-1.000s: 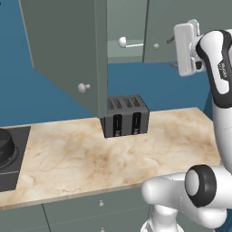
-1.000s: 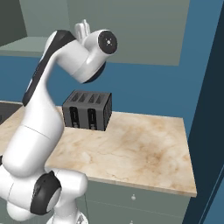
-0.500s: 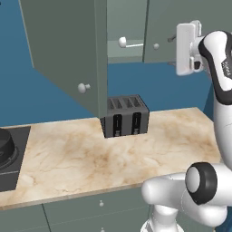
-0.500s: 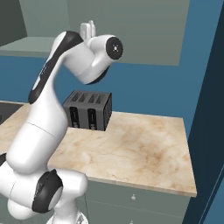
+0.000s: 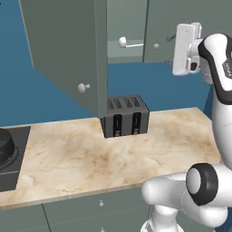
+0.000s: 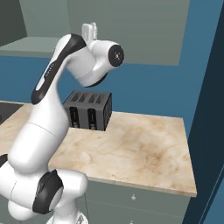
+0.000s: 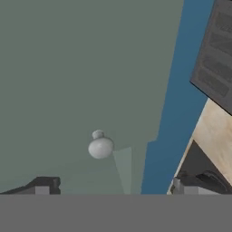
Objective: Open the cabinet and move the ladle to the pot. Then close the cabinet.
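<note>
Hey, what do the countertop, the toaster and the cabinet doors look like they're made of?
Countertop: looks like polished marble or a marble-look laminate, beige with brown veining. Toaster: probably dark metal or plastic, matte charcoal, boxy with top slots. Cabinet doors: likely painted wood or board, flat matte grey-green with no visible grain, with small white round knobs.

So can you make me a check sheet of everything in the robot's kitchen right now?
Surface: marble counter, bare in the middle.
Job's things: cabinet with its left door swung open; ladle lying on the shelf inside; pot at the counter's left end, partly out of frame.
Clutter: toaster against the wall.
Hand: hand open, empty, raised before the shut right door, near its knob.
Cables: nothing seen.
Surroundings: blue wall; drawer fronts below the counter.
</note>
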Tool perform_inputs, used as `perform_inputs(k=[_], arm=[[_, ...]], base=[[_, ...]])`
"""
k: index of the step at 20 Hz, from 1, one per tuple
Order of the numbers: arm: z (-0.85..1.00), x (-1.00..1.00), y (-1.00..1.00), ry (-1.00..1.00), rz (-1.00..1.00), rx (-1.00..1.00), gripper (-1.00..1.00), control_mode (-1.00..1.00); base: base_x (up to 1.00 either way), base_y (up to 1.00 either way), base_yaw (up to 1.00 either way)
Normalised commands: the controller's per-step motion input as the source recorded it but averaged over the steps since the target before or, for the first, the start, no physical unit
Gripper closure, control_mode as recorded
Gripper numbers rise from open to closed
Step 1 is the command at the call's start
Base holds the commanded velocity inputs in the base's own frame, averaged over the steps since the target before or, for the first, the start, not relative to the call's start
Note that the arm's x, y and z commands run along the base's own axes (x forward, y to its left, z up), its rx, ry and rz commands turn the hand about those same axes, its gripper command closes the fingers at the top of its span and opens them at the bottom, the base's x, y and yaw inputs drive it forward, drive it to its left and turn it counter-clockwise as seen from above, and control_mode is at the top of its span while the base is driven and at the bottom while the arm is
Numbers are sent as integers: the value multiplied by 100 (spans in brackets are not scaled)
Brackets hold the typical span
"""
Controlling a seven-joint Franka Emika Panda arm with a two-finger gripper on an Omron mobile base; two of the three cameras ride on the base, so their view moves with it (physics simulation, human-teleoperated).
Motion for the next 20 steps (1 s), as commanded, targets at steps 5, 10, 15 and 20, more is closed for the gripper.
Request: perform_inputs(k=[5,10,15,20], arm=[[0,8,20,-3,0,3,-100,-100],[0,26,5,-2,0,2,-100,-100],[0,26,1,-4,0,0,-100,-100],[0,20,0,-5,0,0,-100,-100]], base=[[0,0,0],[0,0,0],[0,0,0],[0,0,0]])
